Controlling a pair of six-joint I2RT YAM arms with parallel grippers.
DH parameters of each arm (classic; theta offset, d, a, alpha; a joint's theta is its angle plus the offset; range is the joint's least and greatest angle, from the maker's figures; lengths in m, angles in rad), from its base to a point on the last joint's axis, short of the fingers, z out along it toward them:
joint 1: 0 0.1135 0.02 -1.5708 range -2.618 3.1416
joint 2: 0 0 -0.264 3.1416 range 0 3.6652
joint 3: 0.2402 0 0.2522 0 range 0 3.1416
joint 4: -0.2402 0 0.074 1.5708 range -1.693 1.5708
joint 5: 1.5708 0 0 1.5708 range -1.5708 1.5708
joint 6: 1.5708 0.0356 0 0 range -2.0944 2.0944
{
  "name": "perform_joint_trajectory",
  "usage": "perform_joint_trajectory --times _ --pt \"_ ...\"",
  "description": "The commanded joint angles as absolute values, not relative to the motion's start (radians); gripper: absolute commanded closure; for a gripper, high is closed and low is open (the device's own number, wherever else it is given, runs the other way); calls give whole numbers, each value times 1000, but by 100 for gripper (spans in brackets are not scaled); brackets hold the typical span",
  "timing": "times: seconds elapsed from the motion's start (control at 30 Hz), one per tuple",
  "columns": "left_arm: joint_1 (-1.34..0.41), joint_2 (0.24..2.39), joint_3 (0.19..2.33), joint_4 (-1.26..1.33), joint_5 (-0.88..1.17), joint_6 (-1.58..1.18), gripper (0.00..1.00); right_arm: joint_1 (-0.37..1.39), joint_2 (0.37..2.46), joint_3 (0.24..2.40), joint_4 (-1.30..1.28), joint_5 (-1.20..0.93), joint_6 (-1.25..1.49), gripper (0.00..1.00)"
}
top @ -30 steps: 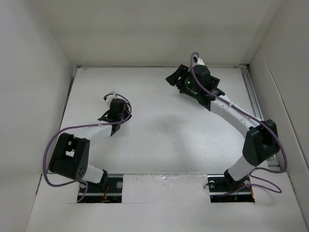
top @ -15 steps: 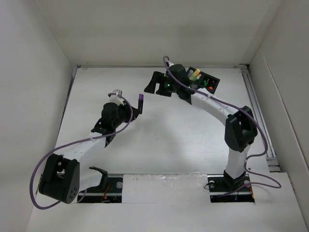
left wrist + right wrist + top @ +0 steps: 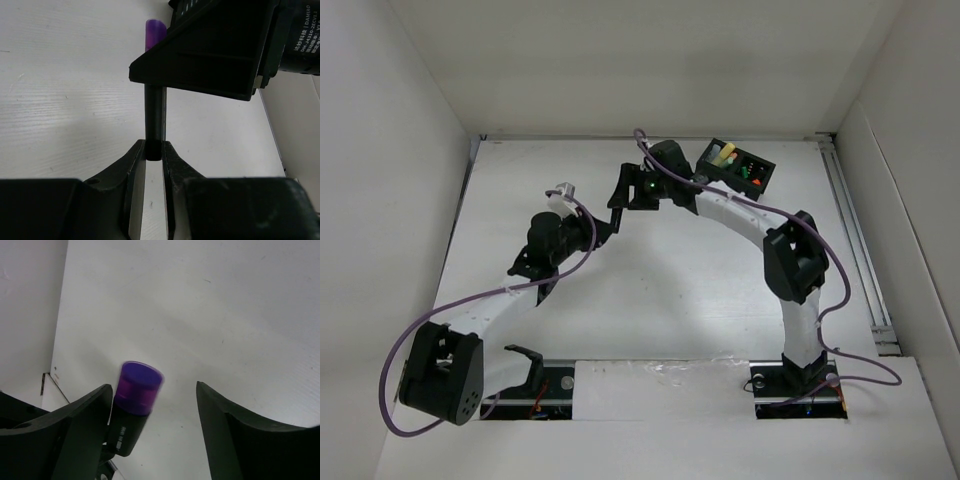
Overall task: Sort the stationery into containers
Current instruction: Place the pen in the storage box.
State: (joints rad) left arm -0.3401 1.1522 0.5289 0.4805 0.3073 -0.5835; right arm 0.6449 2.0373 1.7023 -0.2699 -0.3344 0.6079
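My left gripper (image 3: 154, 150) is shut on the black body of a purple-capped marker (image 3: 155, 31) and holds it cap-up above the table. In the top view the left gripper (image 3: 604, 228) is at centre left. My right gripper (image 3: 620, 192) is just above it and hides the marker's cap. In the right wrist view my right gripper (image 3: 154, 387) is open around the marker's purple cap (image 3: 138, 382), which is close to its left finger. The black organiser box (image 3: 761, 182) stands at the back right with yellow-green, green and orange pens in its compartments.
White walls close in the table at the left, back and right. A metal rail (image 3: 852, 235) runs along the right edge. The right arm (image 3: 790, 262) arches across the right half of the table. A raised white ledge (image 3: 660, 385) spans the front between the arm bases.
The right arm has swung left, away from the organiser box, and its open jaws now sit around the marker's cap. The left arm extended forward and right with the marker, then held still.
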Motion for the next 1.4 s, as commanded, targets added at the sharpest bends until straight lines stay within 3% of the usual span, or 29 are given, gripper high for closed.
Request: perform_joint_trajectory --times 0.0,0.17,0.23,0.3,0.33,0.4,0.47,0.5,0.57,0.8,0.97,1.13,1.37 --pt "-339 1134 528 546 321 -568 100 653 2054 1773 -273 -385 592 28" --pt "-339 1155 528 568 311 -578 100 653 2072 1773 -262 -408 601 56" --pt "-339 1180 540 568 321 -578 100 653 2072 1787 -273 -408 601 72" --pt "-339 1180 551 568 321 -578 93 653 2072 1787 -273 -396 612 81" --pt "-339 1180 551 568 321 -569 77 653 2072 1769 -253 -396 621 83" --pt "-339 1180 551 577 321 -569 56 653 2042 1750 -242 -344 621 84" --pt "-339 1180 551 589 321 -558 36 626 2008 1735 -242 -286 633 89" --pt "-339 1180 551 589 330 -558 33 615 2008 1720 -233 -273 634 89" --pt "-339 1180 551 615 330 -549 0 591 1958 1680 -206 -247 664 90" --pt "-339 1209 541 649 354 -528 0 407 1790 1530 -141 -8 748 91" --pt "-339 1209 541 649 420 -549 0 263 1671 1445 -100 352 767 91" --pt "-339 1198 531 710 557 -604 0 210 1715 1497 -116 572 753 90" --pt "-339 1164 520 710 584 -617 0 222 1836 1612 -186 810 704 88"
